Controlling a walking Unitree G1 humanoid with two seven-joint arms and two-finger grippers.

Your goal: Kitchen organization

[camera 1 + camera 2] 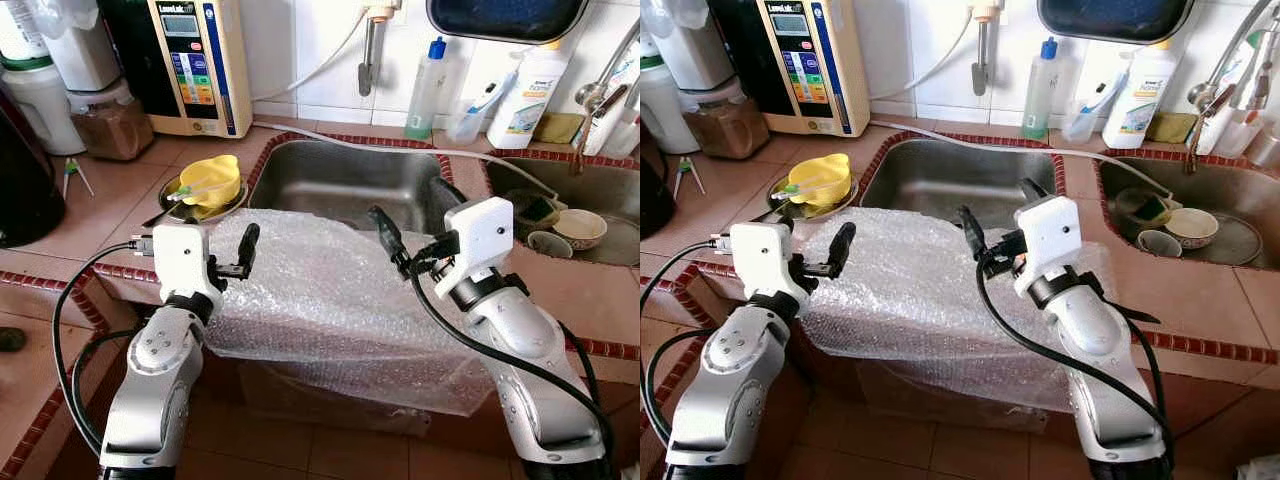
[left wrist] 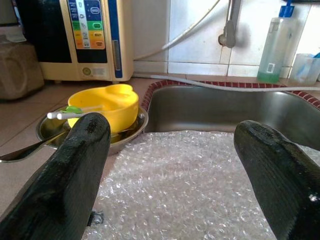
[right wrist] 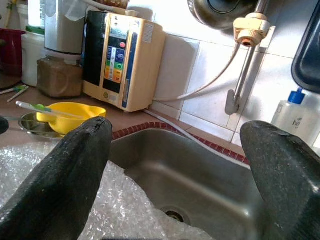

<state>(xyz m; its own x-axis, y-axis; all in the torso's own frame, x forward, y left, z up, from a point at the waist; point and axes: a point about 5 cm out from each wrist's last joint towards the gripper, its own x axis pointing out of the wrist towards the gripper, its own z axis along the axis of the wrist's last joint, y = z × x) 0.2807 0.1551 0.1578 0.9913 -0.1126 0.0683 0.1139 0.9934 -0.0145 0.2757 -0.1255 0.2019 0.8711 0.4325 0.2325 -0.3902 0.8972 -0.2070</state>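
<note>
The left gripper (image 2: 170,165) had its two black fingers (image 2: 60,180) set wide apart, with nothing between them, hovering just above the near left part of the clear bubble-wrap sheet (image 1: 330,290). The right gripper (image 3: 175,170) likewise had its black fingers (image 3: 55,175) spread apart and empty, poised over the far right edge of the same sheet, where the sheet met the basin.

The bubble-wrap sheet lay draped over the front edge of the tan tiled counter (image 1: 90,210), its far part reaching over the near rim of the stainless steel sink basin (image 1: 345,175) and its near part hanging down in front of the counter.

To the left of the basin, a yellow plastic bowl (image 1: 210,180) sat in a shallow steel dish (image 1: 232,207), with a white stick with a green tip (image 2: 72,112) resting across the bowl. Behind these, a cream and black water purifier unit (image 1: 195,65) stood against the white tiled wall. A clear bottle with a blue cap (image 1: 428,90) stood behind the basin. A second sink (image 1: 580,215) to the right held a small bowl (image 1: 578,228).
</note>
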